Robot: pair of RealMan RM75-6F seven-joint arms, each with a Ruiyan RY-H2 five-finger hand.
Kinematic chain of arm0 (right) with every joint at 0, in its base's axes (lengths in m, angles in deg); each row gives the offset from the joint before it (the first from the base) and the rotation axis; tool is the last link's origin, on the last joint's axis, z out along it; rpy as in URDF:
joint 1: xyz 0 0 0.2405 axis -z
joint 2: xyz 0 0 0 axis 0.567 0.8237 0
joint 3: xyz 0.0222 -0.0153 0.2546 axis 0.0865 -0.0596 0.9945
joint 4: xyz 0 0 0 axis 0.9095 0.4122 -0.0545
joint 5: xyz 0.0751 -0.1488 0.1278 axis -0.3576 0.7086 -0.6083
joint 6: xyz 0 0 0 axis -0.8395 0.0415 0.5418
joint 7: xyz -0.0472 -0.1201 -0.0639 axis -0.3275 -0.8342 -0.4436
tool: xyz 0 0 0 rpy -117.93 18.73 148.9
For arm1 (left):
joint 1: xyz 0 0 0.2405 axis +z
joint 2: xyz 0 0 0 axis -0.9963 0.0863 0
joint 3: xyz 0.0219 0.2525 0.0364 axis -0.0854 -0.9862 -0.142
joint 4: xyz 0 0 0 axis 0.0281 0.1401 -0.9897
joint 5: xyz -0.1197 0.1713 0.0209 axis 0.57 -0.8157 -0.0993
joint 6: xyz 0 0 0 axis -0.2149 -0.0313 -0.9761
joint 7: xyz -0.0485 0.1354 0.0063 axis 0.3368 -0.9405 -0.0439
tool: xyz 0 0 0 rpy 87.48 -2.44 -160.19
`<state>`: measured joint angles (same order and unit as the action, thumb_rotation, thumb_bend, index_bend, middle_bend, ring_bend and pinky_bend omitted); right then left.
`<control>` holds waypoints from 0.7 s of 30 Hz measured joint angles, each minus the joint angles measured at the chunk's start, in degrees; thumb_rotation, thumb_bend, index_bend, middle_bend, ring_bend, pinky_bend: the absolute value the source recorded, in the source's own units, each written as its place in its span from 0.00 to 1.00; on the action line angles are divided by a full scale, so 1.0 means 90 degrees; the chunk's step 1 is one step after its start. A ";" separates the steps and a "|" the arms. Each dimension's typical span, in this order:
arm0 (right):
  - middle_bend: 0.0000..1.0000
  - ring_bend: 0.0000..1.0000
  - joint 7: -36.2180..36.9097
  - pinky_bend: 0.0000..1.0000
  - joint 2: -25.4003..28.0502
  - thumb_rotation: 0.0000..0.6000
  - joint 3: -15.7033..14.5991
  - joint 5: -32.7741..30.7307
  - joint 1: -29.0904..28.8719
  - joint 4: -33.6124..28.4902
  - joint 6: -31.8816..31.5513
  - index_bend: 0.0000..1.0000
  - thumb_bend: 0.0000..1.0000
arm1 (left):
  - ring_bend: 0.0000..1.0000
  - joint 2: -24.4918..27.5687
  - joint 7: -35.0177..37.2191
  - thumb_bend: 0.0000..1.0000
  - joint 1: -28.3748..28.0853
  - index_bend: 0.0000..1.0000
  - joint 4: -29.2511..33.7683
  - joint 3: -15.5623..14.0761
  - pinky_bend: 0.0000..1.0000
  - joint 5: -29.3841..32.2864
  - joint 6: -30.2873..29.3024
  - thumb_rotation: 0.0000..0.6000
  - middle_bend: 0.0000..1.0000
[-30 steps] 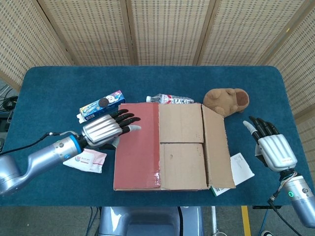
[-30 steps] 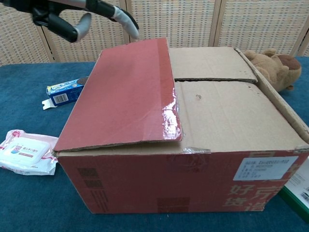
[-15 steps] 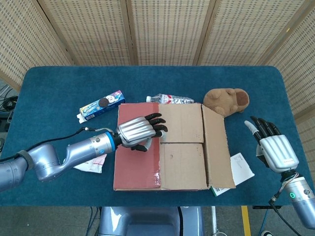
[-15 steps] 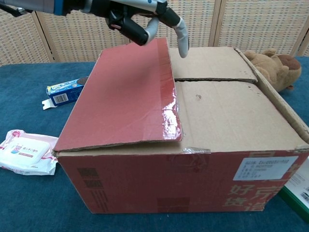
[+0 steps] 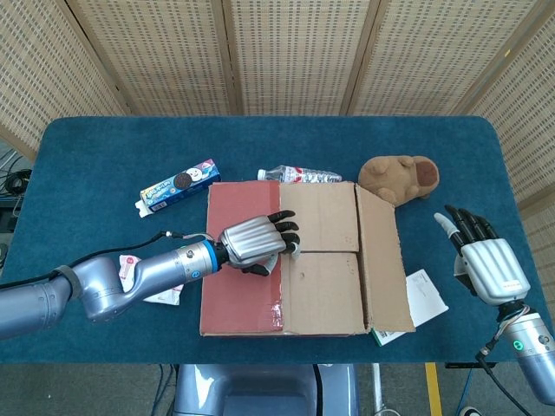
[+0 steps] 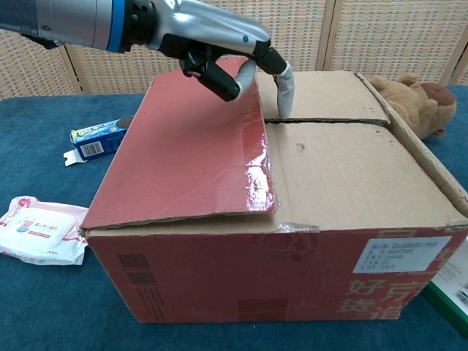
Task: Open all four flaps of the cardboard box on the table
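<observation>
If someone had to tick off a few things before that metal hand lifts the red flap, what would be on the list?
1. Left hand at red flap free edge: ok.
2. Fingertips hooked under that edge: cannot tell.
3. Nothing lying on the flap: ok.
4. Right hand clear of cardboard box: ok.
5. Space left of the box for the flap to swing: not ok, wipes packet and cookie box lie there.

The head view looks steeply down from above the table's [image 5: 104,147] near edge, taking in the whole top and the screen behind. The chest view sits low and close at that near edge, facing the box's [image 6: 292,219] front wall. Both share the box [image 5: 321,260], the left hand [image 5: 256,243] [image 6: 212,44], and the plush toy [image 5: 401,178] [image 6: 413,102].
</observation>
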<state>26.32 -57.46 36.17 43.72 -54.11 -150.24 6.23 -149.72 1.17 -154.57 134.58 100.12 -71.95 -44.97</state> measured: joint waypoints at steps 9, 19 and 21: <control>0.02 0.00 0.0081 0.11 -0.0037 1.00 0.0023 0.0035 0.0036 0.0045 -0.0009 0.00 1.00 | 0.22 0.0087 -0.0170 1.00 0.0023 0.35 0.0151 -0.0077 0.00 0.0191 -0.0131 0.56 0.39; 0.02 0.00 0.0196 0.11 -0.0070 1.00 0.0059 0.0046 0.0050 0.0094 -0.0011 0.00 1.00 | 0.28 0.0407 -0.0189 1.00 -0.0005 0.37 0.0377 -0.0071 0.00 0.0284 -0.0131 0.56 0.46; 0.02 0.00 0.0214 0.11 -0.0075 1.00 0.0066 0.0047 0.0045 0.0095 0.0001 0.00 1.00 | 0.28 0.0486 -0.0208 1.00 -0.0010 0.37 0.0427 -0.0071 0.00 0.0300 -0.0116 0.56 0.46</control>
<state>28.25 -58.14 36.76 44.14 -53.71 -149.38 6.23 -145.35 -0.70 -154.66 138.42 99.48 -69.26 -46.01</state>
